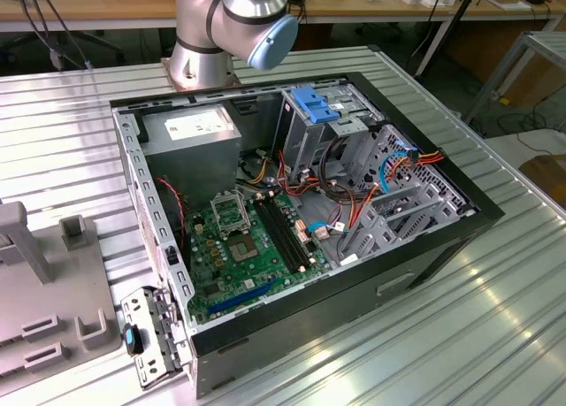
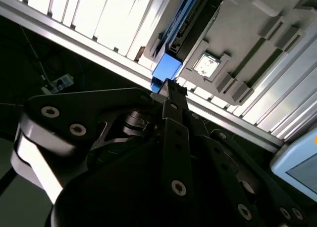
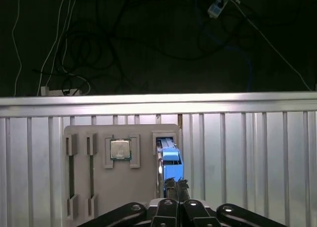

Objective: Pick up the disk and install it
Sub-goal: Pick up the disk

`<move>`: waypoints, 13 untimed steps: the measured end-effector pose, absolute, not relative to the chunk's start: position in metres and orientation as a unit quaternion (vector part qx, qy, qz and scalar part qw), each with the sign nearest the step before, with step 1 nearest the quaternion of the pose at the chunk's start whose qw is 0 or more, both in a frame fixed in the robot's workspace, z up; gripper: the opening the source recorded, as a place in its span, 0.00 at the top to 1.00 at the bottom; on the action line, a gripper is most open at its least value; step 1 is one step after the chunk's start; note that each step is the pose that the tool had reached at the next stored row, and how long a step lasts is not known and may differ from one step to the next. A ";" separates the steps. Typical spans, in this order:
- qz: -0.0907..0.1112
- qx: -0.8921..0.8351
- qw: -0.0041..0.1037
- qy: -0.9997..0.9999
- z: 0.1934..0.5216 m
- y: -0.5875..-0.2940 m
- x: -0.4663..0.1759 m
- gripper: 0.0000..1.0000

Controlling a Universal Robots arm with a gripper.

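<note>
The tool (image 3: 177, 183) shows in both wrist views, its fingers (image 2: 172, 96) pressed together with no gap and nothing between them. The tips sit just at the near end of the disk (image 3: 170, 155), and I cannot tell whether they touch it. The disk stands on its edge in a slot of a grey holder (image 3: 143, 182), its blue carrier frame uppermost. A square processor chip (image 3: 120, 150) lies in a pocket of the holder beside the disk. The holder rests on the ribbed metal desk (image 3: 247, 153) close to one edge. In the exterior view an open computer case (image 1: 292, 220) lies mid-desk, with the arm (image 1: 234, 26) behind it.
</note>
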State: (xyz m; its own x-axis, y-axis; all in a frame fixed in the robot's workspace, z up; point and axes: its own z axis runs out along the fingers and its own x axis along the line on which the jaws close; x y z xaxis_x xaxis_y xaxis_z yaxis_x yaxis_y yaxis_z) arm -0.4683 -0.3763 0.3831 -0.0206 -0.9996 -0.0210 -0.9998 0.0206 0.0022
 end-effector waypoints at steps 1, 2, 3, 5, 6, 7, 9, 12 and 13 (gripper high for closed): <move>0.008 -0.700 0.007 0.714 0.383 -0.376 -0.468 0.89; 0.008 -0.701 0.007 0.713 0.383 -0.376 -0.468 0.89; 0.008 -0.701 0.007 0.713 0.382 -0.376 -0.468 0.89; 0.008 -0.702 0.007 0.712 0.382 -0.376 -0.468 0.89; 0.008 -0.703 0.007 0.712 0.382 -0.376 -0.468 0.89; 0.008 -0.703 0.007 0.711 0.381 -0.376 -0.468 0.89; 0.008 -0.703 0.007 0.711 0.380 -0.376 -0.468 0.89; 0.008 -0.703 0.007 0.711 0.378 -0.376 -0.468 0.89; 0.008 -0.703 0.006 0.711 0.377 -0.376 -0.468 0.89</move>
State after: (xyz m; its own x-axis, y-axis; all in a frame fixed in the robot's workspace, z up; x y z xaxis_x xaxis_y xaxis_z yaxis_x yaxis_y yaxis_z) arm -0.4677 -0.3764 0.3774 -0.0105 -0.9997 -0.0201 -0.9999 0.0105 0.0018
